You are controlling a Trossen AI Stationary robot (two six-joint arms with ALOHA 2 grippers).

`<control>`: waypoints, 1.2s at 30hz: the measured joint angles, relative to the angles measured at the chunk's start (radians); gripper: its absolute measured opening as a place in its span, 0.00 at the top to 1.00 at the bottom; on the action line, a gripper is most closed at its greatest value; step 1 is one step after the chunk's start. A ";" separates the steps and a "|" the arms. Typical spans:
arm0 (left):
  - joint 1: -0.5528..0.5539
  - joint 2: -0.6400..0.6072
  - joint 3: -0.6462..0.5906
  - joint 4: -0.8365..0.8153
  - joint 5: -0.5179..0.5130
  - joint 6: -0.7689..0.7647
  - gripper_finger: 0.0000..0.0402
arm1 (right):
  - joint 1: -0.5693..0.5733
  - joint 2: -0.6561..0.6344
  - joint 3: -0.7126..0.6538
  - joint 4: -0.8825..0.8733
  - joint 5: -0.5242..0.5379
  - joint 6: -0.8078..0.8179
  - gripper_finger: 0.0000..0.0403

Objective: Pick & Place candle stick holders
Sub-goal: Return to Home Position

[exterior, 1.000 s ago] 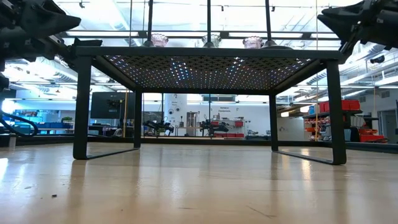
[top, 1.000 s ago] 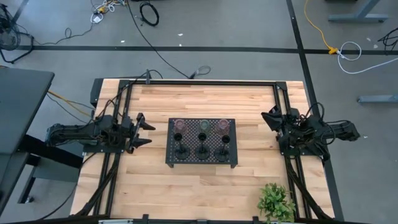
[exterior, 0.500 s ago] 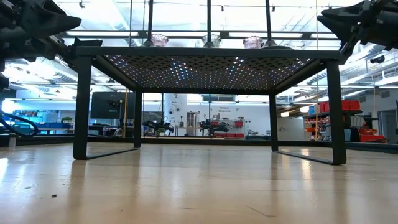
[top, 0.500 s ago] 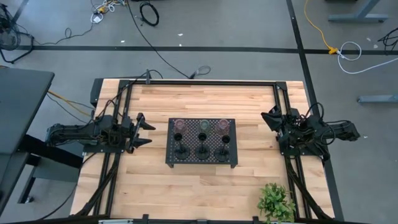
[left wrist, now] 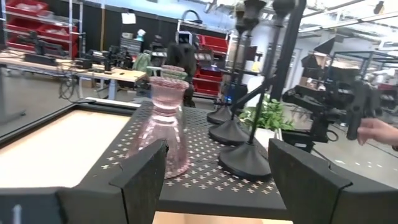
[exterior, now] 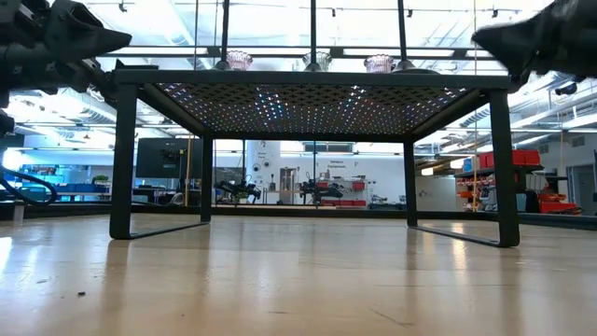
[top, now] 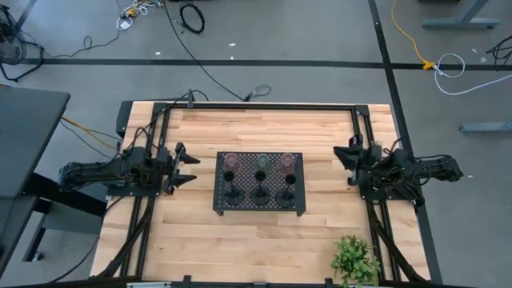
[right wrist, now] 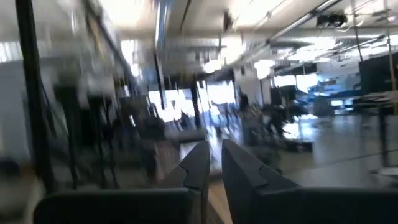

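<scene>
L gripper [top: 190, 168] empty, fingers spread wide; R gripper [top: 346, 156] empty, pinched together. Btwn them, black perforated metal tray [top: 220, 204] holds 3 black thin-stemmed candle stick holders [top: 259, 194], 2 pinkish hourglass glass holders [top: 230, 161], 1 pale green glass holder [top: 260, 160].

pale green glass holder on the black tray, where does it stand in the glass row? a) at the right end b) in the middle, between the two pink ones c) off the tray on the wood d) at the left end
B: the high view shows the pale green holder on the tray, with one pink holder at one side of it and the other pink holder at the other.
</scene>
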 joint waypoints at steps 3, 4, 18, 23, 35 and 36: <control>0.023 0.000 0.000 0.000 0.000 0.000 0.31 | 0.000 0.000 0.000 -0.143 0.001 -0.106 0.90; 0.029 0.000 0.000 0.000 0.000 0.000 0.31 | 0.000 0.000 0.000 -0.198 0.001 -0.115 0.90; -0.087 0.000 0.000 0.000 -0.006 0.000 0.31 | 0.000 0.022 0.000 -0.305 -0.015 -0.115 0.90; -0.087 0.000 0.000 0.000 0.001 0.000 0.31 | 0.000 0.022 0.000 -0.305 -0.015 -0.115 0.90; -0.087 0.004 0.000 0.000 0.000 0.000 0.31 | 0.000 0.022 0.000 -0.305 -0.015 -0.115 0.90; -0.086 0.004 0.000 0.000 0.000 0.000 0.31 | 0.000 0.022 0.000 -0.305 -0.015 -0.115 0.90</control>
